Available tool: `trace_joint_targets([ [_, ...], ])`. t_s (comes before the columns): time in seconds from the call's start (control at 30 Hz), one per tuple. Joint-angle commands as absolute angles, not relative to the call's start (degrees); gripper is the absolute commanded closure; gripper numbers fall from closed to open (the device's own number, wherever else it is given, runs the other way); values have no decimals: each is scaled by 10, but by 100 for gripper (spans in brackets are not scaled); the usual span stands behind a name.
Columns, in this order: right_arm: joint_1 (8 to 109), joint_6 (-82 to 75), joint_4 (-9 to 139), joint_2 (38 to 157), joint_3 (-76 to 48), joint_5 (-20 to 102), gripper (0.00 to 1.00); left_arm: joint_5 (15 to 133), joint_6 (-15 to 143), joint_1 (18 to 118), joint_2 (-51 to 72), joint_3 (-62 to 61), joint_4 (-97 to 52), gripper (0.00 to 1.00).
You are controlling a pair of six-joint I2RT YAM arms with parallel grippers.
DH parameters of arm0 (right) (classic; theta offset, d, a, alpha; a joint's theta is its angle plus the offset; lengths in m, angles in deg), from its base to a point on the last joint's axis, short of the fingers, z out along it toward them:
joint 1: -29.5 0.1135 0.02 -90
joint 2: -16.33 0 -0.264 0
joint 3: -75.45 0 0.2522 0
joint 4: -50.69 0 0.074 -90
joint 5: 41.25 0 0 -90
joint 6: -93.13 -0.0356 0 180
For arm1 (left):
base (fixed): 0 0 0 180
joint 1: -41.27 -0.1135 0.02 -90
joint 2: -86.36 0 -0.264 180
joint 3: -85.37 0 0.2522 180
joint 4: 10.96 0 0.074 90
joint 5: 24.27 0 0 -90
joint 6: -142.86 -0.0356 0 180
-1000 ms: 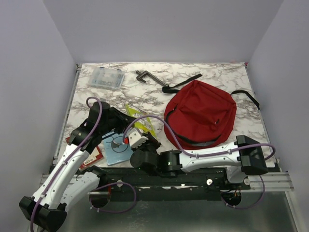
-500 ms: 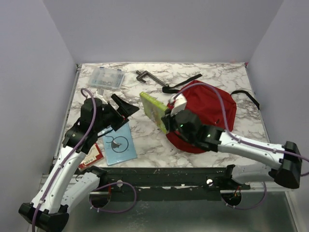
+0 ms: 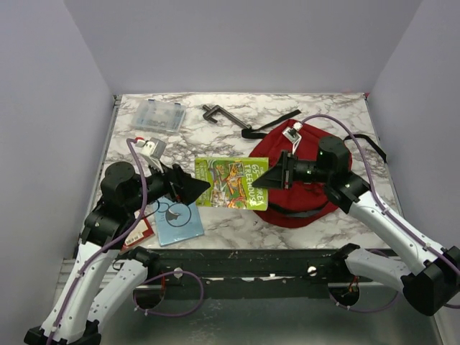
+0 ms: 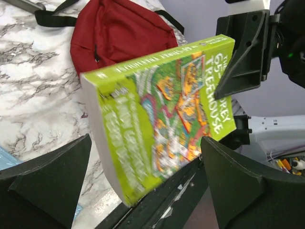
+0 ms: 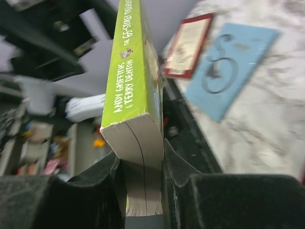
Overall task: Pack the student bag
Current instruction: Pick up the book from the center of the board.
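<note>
**A:** Jaw state?

**B:** Right jaws were pinching the lime-green paperback book [image 3: 231, 183] by one end, closed down to its thickness. Left jaws were spread fully wide, just beside the book's other end. Couldn't tell if they touched it.

**A:** Anything only one view gave?

**B:** Right wrist view had the book [image 5: 136, 90] edge-on, page block clamped between both jaws and authors' names readable on the spine. A light blue booklet [image 5: 228, 71] and a red-bordered book [image 5: 188, 45] lay on the bench beyond. Left wrist view showed the cover face [image 4: 157, 119] with "Treehouse" on it. Top view showed it cover-up between the two arms.

**A:** Bag?

**B:** Large red fabric backpack [image 3: 309, 195] lay flat on the marbled white bench [image 3: 215, 144], right-rear, partly under the right arm. Long axis ran roughly near-to-far. The end with the black straps [image 3: 272, 123] pointed at the rear edge.
</note>
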State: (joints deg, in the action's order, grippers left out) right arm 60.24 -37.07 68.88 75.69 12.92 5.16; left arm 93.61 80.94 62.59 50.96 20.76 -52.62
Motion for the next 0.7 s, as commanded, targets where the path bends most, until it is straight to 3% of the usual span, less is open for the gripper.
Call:
trace_joint_targets([
  [0.0,601,-496,492,738,140,-159,99,970,788,621,555,217,-521,2],
  [0.17,602,-558,383,747,152,-184,99,940,850,621,628,227,-526,2],
  [0.33,602,-643,222,783,170,-211,99,1174,994,622,610,286,-346,4],
  [0.43,602,-651,202,799,166,-217,99,1227,1090,622,606,329,-225,8],
  [0.67,602,-645,194,819,167,-193,100,1243,1107,621,580,341,-224,41],
])
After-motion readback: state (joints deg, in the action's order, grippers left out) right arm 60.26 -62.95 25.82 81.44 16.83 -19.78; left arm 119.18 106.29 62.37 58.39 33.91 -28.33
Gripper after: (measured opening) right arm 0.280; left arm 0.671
